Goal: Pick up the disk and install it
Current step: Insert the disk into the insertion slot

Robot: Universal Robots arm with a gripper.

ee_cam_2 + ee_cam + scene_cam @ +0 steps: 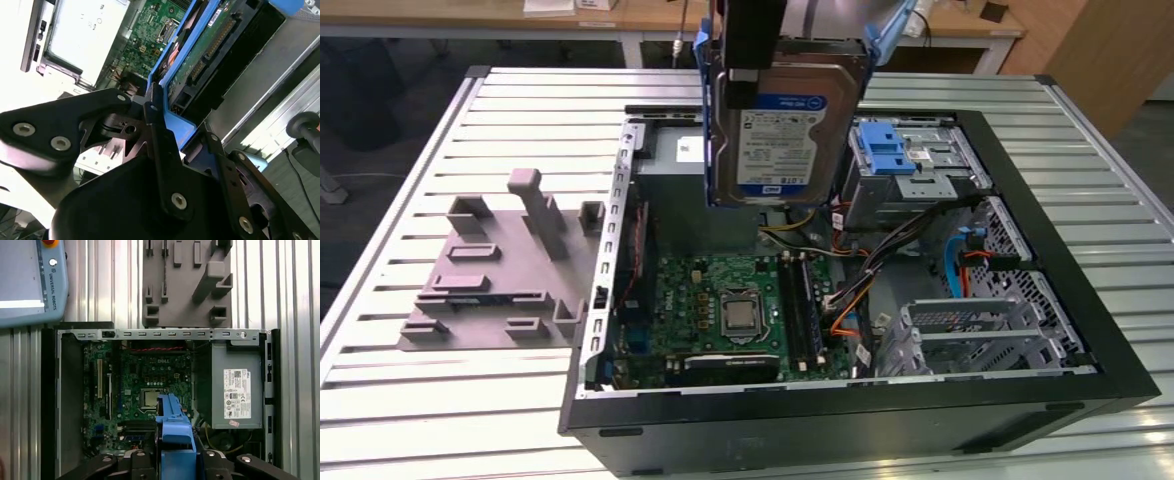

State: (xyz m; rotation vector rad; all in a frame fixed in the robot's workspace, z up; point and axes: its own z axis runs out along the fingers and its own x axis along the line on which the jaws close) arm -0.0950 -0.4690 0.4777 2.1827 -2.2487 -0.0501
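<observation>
1. Disk [781, 135] hangs upright above the open computer case [854, 425], with the gripper [755, 60] clenched on its blue bracket rails [710, 110].
2. A firm grip seems wise here, with the disk held square to the blue drive bay [894, 150] and clear of the cables [921, 235].

We see a silver disk [781, 150] with a white-and-blue label and blue rails along its edges; the gripper [179, 122] on it is black. In the exterior view, the motherboard [727, 300] at the disk's six o'clock is green, inside a black case [854, 420]. At the case's nine o'clock, a plain grey fixture block [507, 265] lies on the silver, ribbed table [400, 420]. The grey power supply [235, 385] carries a white sticker.
</observation>
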